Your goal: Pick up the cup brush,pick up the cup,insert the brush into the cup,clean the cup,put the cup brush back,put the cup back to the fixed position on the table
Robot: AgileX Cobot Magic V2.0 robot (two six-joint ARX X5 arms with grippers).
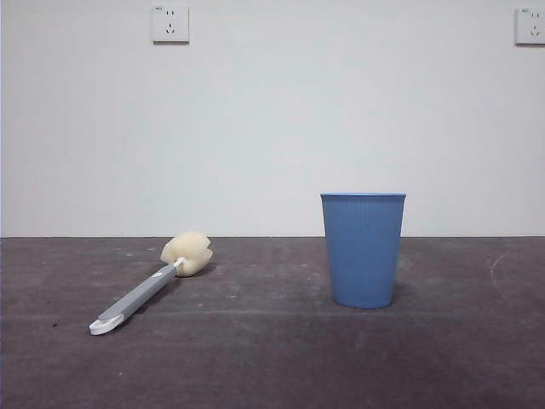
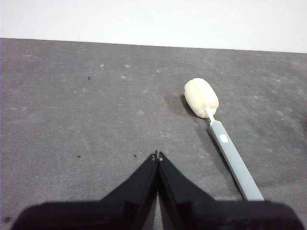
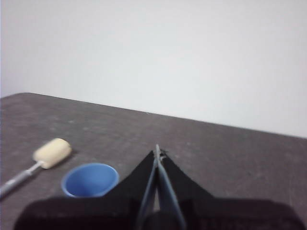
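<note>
Blue cup [image 1: 363,249] upright on counter [image 1: 255,358]; cup brush [image 1: 153,281] lies well apart, handle end cut off in both wrist views. Left hand [image 2: 157,155] and right hand [image 3: 158,151] clenched, empty.

Even, soft indoor light, no glare. Cup [image 1: 364,249] throws a faint shadow on the bench [image 1: 255,358]. My right wrist view is blurred in part, mostly at the left; left wrist and front views sharp.

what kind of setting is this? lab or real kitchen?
Most likely a lab or test bench, not a kitchen: a bare white wall with plain power sockets, and a scuffed dark table holding only a cup brush and blue cup.
</note>
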